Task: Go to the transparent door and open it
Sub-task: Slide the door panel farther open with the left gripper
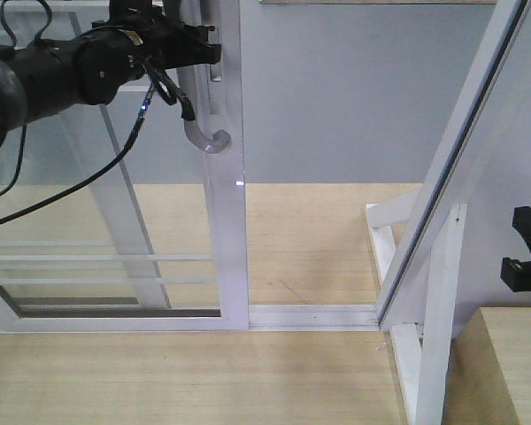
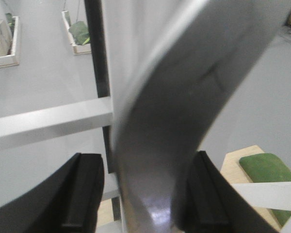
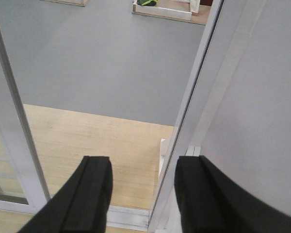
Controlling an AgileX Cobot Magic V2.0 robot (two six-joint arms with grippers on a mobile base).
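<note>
Left gripper (image 1: 214, 51) is set spread around the handle (image 1: 214, 140) of the transparent door (image 1: 228, 230), which stands at the left of the doorway. Since space is seen beside one finger (image 2: 82, 194), the handle could be lost if dragged obliquely. Right gripper (image 3: 143, 189) is held spread, empty.
</note>
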